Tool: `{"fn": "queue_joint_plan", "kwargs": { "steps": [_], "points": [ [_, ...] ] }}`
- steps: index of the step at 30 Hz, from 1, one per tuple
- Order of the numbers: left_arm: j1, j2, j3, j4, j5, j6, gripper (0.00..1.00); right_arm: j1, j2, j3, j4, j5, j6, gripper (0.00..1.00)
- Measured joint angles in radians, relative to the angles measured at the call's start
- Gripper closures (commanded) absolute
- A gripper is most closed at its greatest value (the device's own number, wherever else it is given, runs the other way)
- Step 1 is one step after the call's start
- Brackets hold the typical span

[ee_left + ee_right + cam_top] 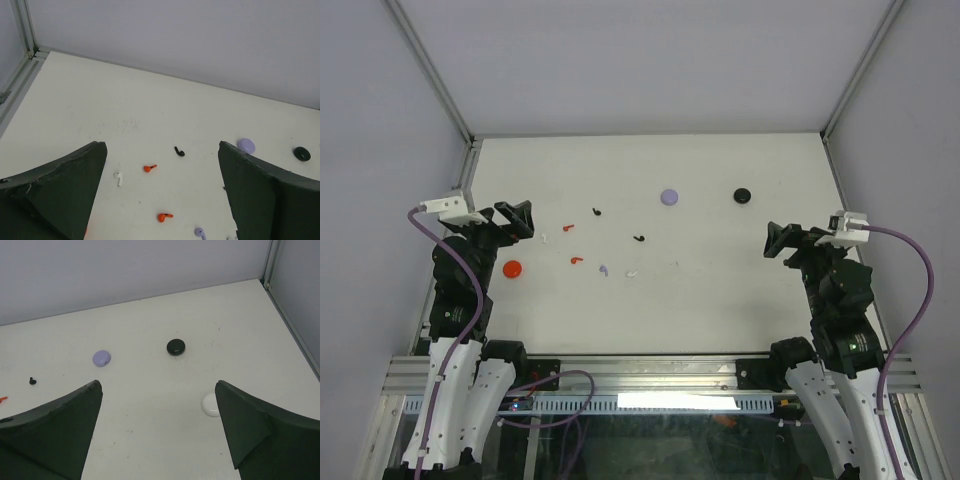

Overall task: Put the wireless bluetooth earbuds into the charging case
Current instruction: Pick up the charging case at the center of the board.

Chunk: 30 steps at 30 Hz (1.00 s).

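Note:
Tiny hook-shaped earbuds lie scattered left of the table's middle: two red earbuds (568, 227) (577, 260), two black ones (596, 211) (639, 239), a lilac one (604, 270) and two white ones (631, 273). Round charging cases lie apart from them, all closed: a red case (512, 268), a lilac case (669, 196), a black case (742, 195) and a white case (210, 405). My left gripper (517, 222) hovers open at the left, above the red case, empty. From the left wrist, a red earbud (149, 168) and a white earbud (118, 178) show between its fingers. At the right, my right gripper (780, 240) is open and empty, beside the white case.
Grey walls with metal corner posts (430, 75) enclose the white table (720, 300) on three sides. The arm bases and a metal rail (650, 375) run along the near edge. A purple cable (915, 300) loops off each wrist.

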Motion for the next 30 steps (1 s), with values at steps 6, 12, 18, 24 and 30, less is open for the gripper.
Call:
{"fn": "queue_joint_plan", "kwargs": {
  "steps": [6, 12, 18, 24, 30],
  "points": [
    [0.0, -0.002, 0.0, -0.001, -0.028, -0.021, 0.01, 0.0, -0.01, 0.0, 0.0, -0.001, 0.0, 0.01],
    [0.0, 0.008, 0.017, -0.049, -0.06, -0.057, 0.01, 0.0, -0.041, 0.0, 0.001, -0.005, 0.0, 0.01],
    [0.0, 0.066, 0.056, -0.15, -0.135, -0.156, 0.01, -0.001, -0.05, 0.0, 0.003, -0.056, 0.0, 0.01],
    [0.0, 0.138, 0.07, -0.294, -0.207, -0.272, 0.01, -0.001, -0.05, 0.0, 0.009, -0.106, 0.0, 0.01],
    [0.0, 0.289, 0.071, -0.429, -0.267, -0.383, 0.01, -0.001, -0.05, -0.017, 0.015, -0.151, -0.004, 0.01]
  ]
}}
